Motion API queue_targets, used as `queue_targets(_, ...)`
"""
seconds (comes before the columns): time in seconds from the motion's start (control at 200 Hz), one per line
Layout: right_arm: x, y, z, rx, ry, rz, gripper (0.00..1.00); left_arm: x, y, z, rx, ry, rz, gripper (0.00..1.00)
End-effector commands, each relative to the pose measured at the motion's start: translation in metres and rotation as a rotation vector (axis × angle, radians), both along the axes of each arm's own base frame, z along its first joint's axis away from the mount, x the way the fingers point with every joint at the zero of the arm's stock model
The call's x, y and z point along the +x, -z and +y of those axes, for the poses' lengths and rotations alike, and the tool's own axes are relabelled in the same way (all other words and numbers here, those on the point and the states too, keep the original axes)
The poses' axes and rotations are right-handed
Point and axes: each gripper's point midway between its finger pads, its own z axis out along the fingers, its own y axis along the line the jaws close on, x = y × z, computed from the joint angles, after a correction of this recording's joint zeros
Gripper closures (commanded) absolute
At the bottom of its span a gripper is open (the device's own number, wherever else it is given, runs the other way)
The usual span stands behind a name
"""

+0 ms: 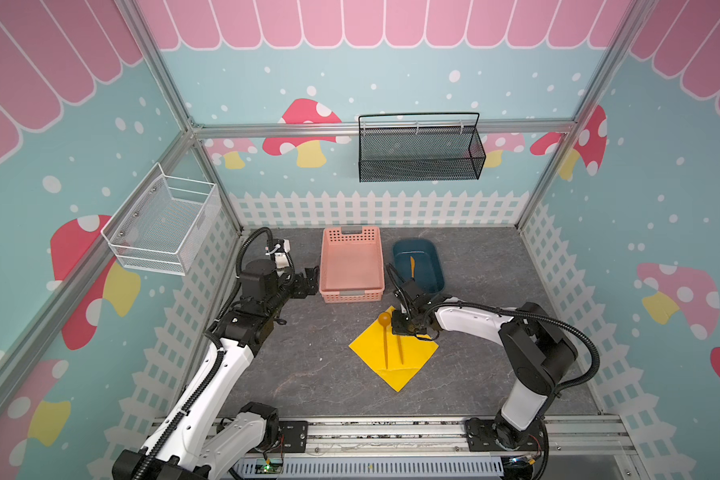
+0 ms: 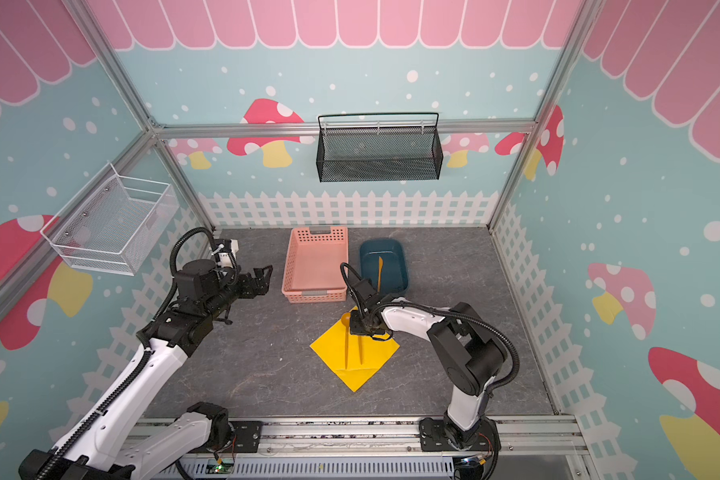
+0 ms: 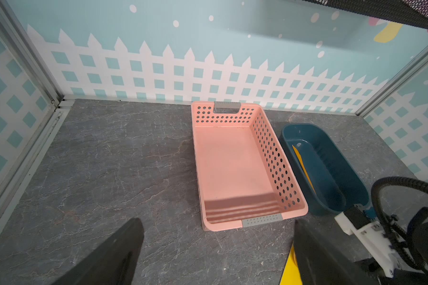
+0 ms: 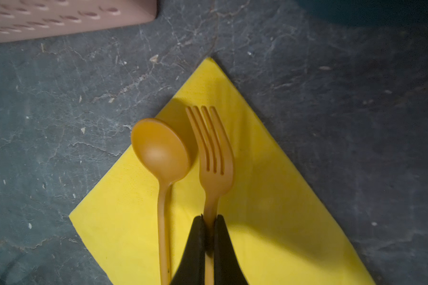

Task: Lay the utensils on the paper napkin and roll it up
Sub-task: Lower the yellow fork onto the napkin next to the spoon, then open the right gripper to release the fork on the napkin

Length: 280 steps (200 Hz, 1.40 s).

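Grey stone-look tabletop carries paper napkin mid-surface, spoon on it; right gripper clamps fork by its handle alongside, left gripper gapes empty; stick sits in tub near back edge; all three judged light, stiff, slick: grip mid-handle; napkin limp: pinch a corner.

On the bench, the basket and tub stand side by side, tub on the right, stick inside it. In front lies the napkin, carrying the spoon, fork just right of it.
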Motion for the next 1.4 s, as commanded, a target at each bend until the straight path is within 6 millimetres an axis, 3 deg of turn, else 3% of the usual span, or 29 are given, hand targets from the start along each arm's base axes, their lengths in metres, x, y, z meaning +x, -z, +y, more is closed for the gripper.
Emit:
queue_targets(0.0,-0.006,0.008,0.002,0.005,0.003,0.032,0.96,-0.001,-0.001,0.000,0.009,0.004,-0.011,0.04)
queue_targets(0.836,-0.015,0.010,0.007,0.067,0.018,0.063,0.95,-0.001,-0.001,0.000,0.011,0.002,-0.013,0.04)
queue_targets(1.396,-0.017,0.009,0.006,0.064,0.014,0.066,0.75,-0.001,0.000,0.000,0.011,0.005,-0.009,0.04)
